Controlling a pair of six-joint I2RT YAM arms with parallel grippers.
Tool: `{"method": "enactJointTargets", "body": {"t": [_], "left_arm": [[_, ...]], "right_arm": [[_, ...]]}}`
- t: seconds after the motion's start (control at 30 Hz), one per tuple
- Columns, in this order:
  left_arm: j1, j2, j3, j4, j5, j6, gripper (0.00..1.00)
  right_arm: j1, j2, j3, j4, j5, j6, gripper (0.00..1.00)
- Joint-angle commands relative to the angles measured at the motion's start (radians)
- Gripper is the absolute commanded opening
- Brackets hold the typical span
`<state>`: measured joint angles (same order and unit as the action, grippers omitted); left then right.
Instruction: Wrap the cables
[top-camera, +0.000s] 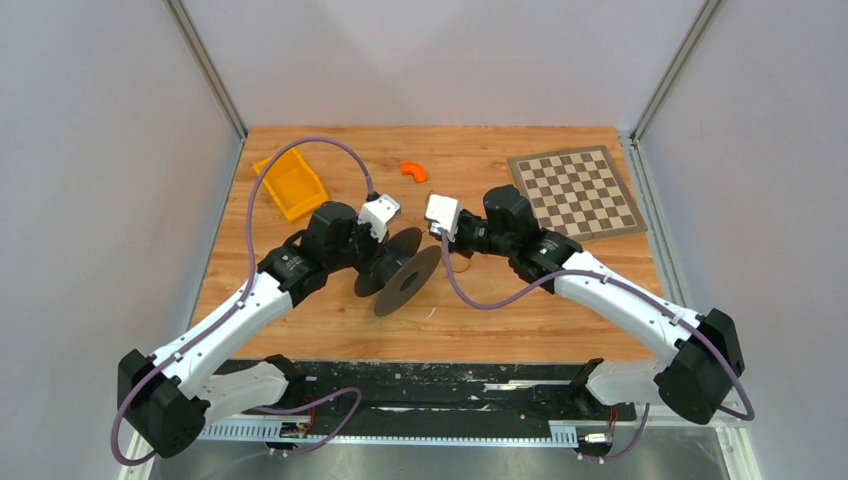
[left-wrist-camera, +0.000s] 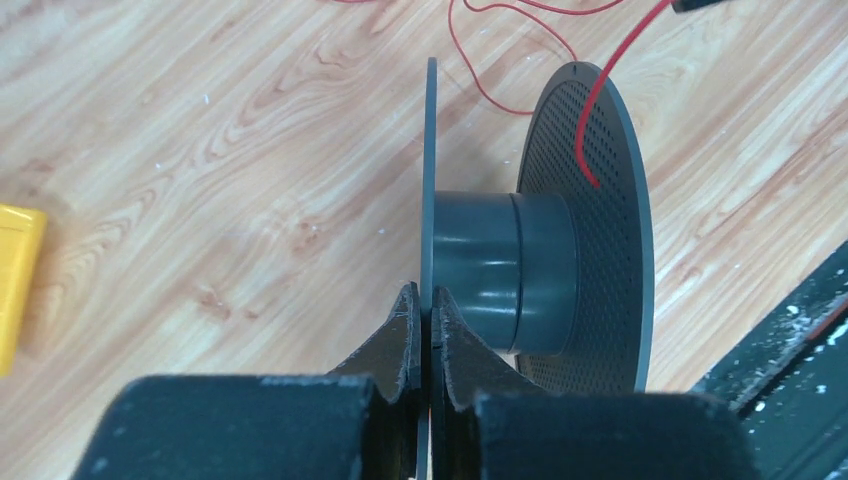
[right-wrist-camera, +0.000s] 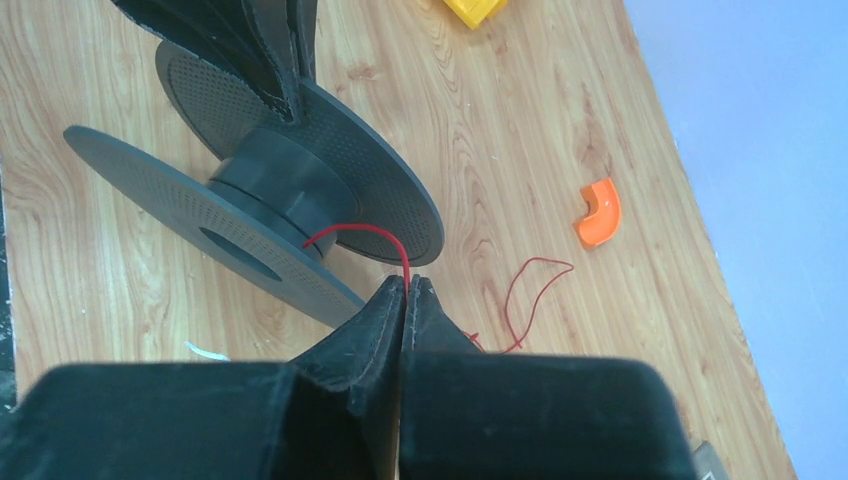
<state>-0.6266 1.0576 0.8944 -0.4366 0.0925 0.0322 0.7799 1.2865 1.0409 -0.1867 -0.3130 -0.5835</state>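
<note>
A dark grey spool (top-camera: 400, 268) stands on edge in the middle of the wooden table. My left gripper (left-wrist-camera: 428, 295) is shut on the rim of the spool's thin flange (left-wrist-camera: 430, 180), beside the hub (left-wrist-camera: 500, 270). The cable is a thin red wire (right-wrist-camera: 370, 230) that arcs from the hub (right-wrist-camera: 270, 180) into my right gripper (right-wrist-camera: 408, 283), which is shut on it. More of this wire lies in a loose loop (right-wrist-camera: 530, 290) on the table behind the right gripper. In the left wrist view the wire (left-wrist-camera: 600, 110) crosses the perforated flange.
A yellow bin (top-camera: 290, 185) sits at the back left, a small orange elbow piece (top-camera: 413, 171) at the back middle, and a checkerboard (top-camera: 575, 192) at the back right. A black rail (top-camera: 420, 385) runs along the near table edge.
</note>
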Motion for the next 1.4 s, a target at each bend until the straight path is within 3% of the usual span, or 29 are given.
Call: {"method": "enactJointTargets", "body": {"t": [0.0,0.1,0.2,0.33,0.5,0.87,1.37], "left_arm": [[0.001,-0.013,0.038,0.087,-0.021,0.123,0.05],[0.0,-0.022,0.026,0.101,-0.027,0.097,0.16],[0.001,-0.022,0.032,0.1,-0.026,0.075,0.34],[0.017,-0.02,0.032,0.1,-0.004,0.03,0.41],[0.068,-0.024,0.022,0.081,0.055,-0.026,0.43],[0.118,-0.082,0.004,0.066,0.145,-0.059,0.52],[0.125,0.032,-0.004,0.115,0.208,-0.077,0.52]], "right_arm": [[-0.035,0.016,0.05,0.006,-0.154,-0.087,0.0],[-0.037,0.037,0.04,0.03,-0.182,-0.14,0.0],[-0.039,0.069,0.044,0.073,-0.202,-0.15,0.0],[-0.04,0.109,0.047,0.136,-0.26,-0.151,0.0],[-0.039,0.145,0.04,0.228,-0.321,-0.164,0.0],[-0.071,0.262,0.139,0.201,-0.429,-0.223,0.0],[-0.073,0.338,0.143,0.226,-0.451,-0.175,0.0]]}}
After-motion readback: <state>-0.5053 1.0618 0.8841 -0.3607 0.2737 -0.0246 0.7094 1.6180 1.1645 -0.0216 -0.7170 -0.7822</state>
